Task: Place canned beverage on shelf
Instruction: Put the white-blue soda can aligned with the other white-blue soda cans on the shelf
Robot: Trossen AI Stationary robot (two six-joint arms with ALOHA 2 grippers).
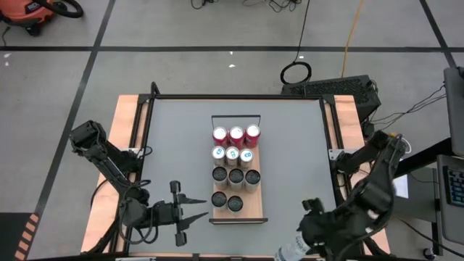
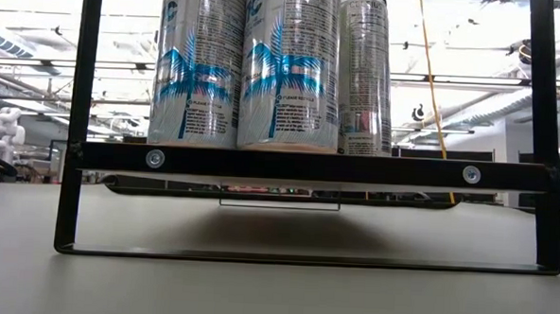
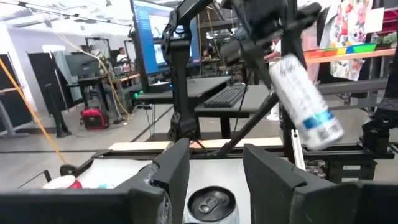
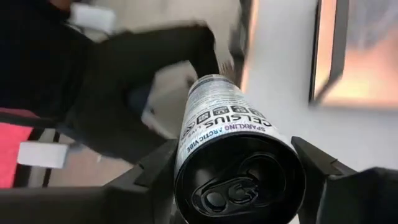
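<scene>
At the near right corner of the big grey bench (image 1: 290,159), a tall silver can with blue and black print (image 4: 227,155) is held by the right gripper (image 1: 308,235) off past the bench's edge, not yet over the shelf. The jaws are closed on the can's sides, near its dark top with the pull tab, so the can can be carried without slipping; in the left wrist view it is seen hanging tilted in the air. The long light-wood shelf with dark edging (image 1: 250,210) lies in the middle of the bench, well apart from this can. On the shelf, three red cans (image 1: 235,135), three blue-and-white cans (image 1: 232,153) and five dark-topped cans (image 1: 235,188) are lined up in neat rows, so room is kept for more. One gap is left in the nearest row, and the held can is probably meant for it. The left gripper (image 1: 190,214) waits just beside the shelf's near left corner with its jaws spread and nothing between them.
</scene>
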